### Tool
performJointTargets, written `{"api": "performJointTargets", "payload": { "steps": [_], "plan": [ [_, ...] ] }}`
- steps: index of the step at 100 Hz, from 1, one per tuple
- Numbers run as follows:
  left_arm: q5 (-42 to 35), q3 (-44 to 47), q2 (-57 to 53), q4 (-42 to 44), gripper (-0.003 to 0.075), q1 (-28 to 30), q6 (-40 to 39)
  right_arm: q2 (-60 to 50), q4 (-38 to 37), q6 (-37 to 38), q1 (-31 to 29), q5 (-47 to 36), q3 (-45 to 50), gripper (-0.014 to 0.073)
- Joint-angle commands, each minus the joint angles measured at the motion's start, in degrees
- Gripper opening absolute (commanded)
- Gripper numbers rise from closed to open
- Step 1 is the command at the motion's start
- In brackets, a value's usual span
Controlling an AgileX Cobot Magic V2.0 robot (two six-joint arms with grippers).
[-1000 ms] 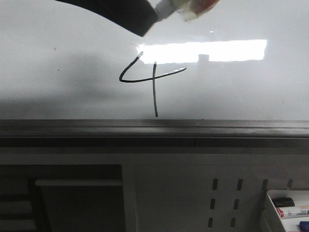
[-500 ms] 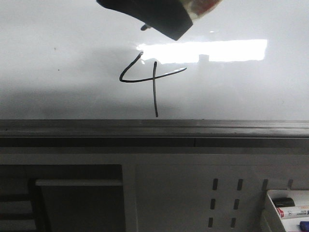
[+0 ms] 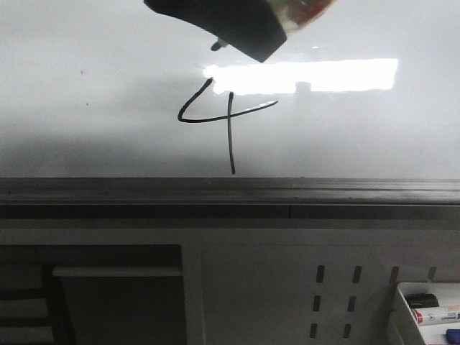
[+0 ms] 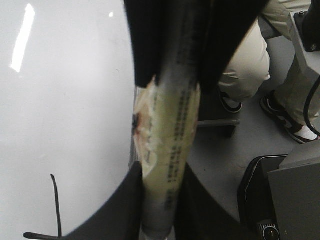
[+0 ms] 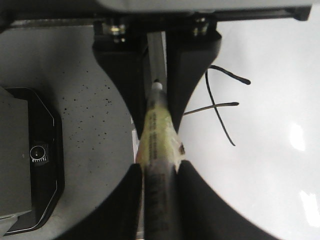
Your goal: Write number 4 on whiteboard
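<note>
Number 4: thin black open-topped strokes, complete, just below the claw. Whiteboard: glossy, glare strip beside the claw.

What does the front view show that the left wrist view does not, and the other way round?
Only the front view shows the whole number 4, the bright glare above it, the dark ledge along the board's edge, the grey perforated panel and a tray of markers.

Only the left wrist view shows the left pincer shut on a taped marker, plus a person's legs and shoes on the grey floor.

Both show the whiteboard and some of the black strokes.
</note>
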Motion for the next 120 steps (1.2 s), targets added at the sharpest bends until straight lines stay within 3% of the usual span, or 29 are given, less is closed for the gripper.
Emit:
{"api": "performJointTargets", "payload": {
  "steps": [1,11,23,37,50,57,68,89,105,120],
  "plan": [
    [-2.3,-2.0,-1.8,-3.2,-0.002,0.0,-1.5,-1.5,0.9,-0.1,0.0,-1.1,-1.8,0.0276],
    [-3.0,-2.0,-1.8,-2.3,-0.002,0.0,-1.7,-1.8,0.9,0.5,-0.1,-1.1,-2.4,0.0418],
    [-4.8,-2.0,-1.9,0.7,-0.002,0.4,-5.5,-3.4,-2.9,6.4,-0.2,-1.1,-5.0,0.0435],
    [-8.7,-2.0,-4.1,7.8,-0.002,2.3,-19.1,-7.0,-14.6,22.1,-0.2,-1.8,-6.5,0.0435],
    [-9.0,-1.3,-8.6,20.3,-0.002,5.3,-36.1,-10.5,-25.9,40.9,-0.2,-1.9,-5.9,0.0435],
    [-9.8,1.2,-12.3,26.7,-0.002,7.3,-45.8,-12.6,-30.7,46.9,-0.2,-1.9,-4.6,0.0435],
    [-15.9,8.6,-19.5,31.8,-0.002,11.6,-56.9,-15.7,-34.0,49.1,-0.2,-2.6,-1.6,0.0435],
    [-25.0,23.2,-29.5,32.0,-0.002,22.9,-65.4,-18.6,-35.0,49.4,-0.2,-5.9,3.7,0.0435],
    [-29.7,29.6,-29.4,28.5,-0.002,30.0,-66.2,-18.6,-35.3,49.4,-0.2,-6.1,5.3,0.0435],
    [-32.9,30.4,-26.0,25.5,-0.002,32.0,-66.2,-18.4,-35.3,49.4,-0.2,-6.3,6.2,0.0435]
  ]
}}
